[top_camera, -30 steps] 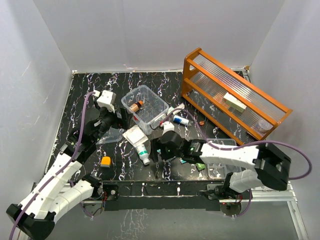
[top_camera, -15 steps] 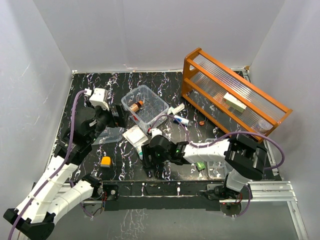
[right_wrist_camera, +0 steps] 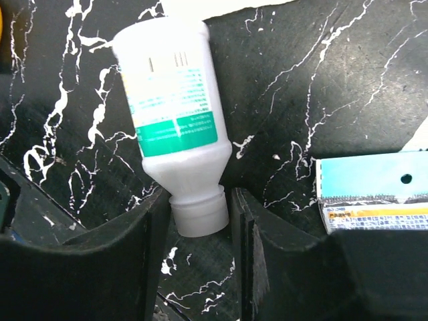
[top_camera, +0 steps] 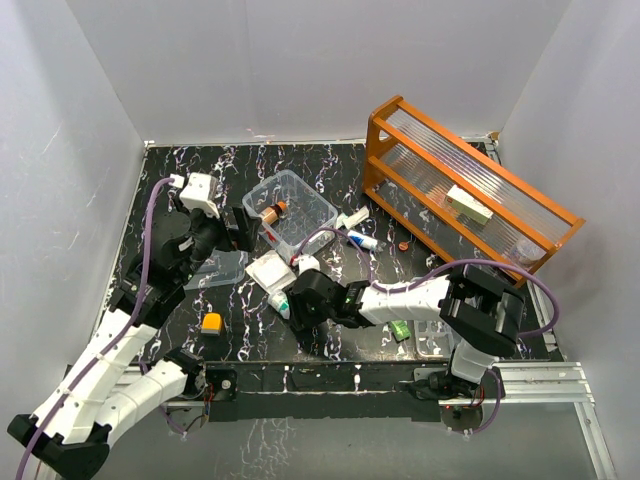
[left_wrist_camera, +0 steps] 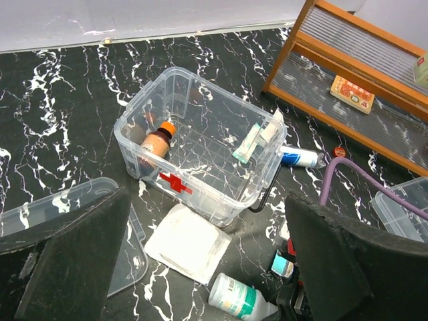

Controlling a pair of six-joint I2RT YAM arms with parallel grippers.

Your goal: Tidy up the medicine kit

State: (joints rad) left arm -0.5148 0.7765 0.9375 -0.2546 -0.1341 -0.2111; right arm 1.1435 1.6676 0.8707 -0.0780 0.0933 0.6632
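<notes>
**One mark reads clearly; the small print does not**

Wide open and holding nothing, the left gripper (left_wrist_camera: 207,199) looks straight at the medicine kit (left_wrist_camera: 207,140). The kit sits just ahead, framed between the gripper's black fingers. It is a clear, smooth-walled plastic box with rounded corners, its top open, and a red cross (left_wrist_camera: 175,184) marks the wall facing the gripper. Inside, a brown bottle with an orange cap (left_wrist_camera: 156,139) lies toward the left, and a white-and-green tube (left_wrist_camera: 254,139) leans in the right corner. A flat clear lid (left_wrist_camera: 60,204) lies by the left finger. A square white pouch (left_wrist_camera: 187,244) lies just short of the box. Ahead and to the right stands an orange wooden rack (left_wrist_camera: 289,47) with ribbed clear shelves.

Over the black marbled table (right_wrist_camera: 301,80), the right gripper (right_wrist_camera: 198,200) is narrowed about the cap of a white plastic bottle (right_wrist_camera: 177,114) lying on its side. Whether the pads press the cap I cannot tell. The bottle's label has a green band and fine print too small to read. Beside the right finger lies a blue-and-white packet (right_wrist_camera: 371,190) with a yellow stripe, its print blurred.
</notes>
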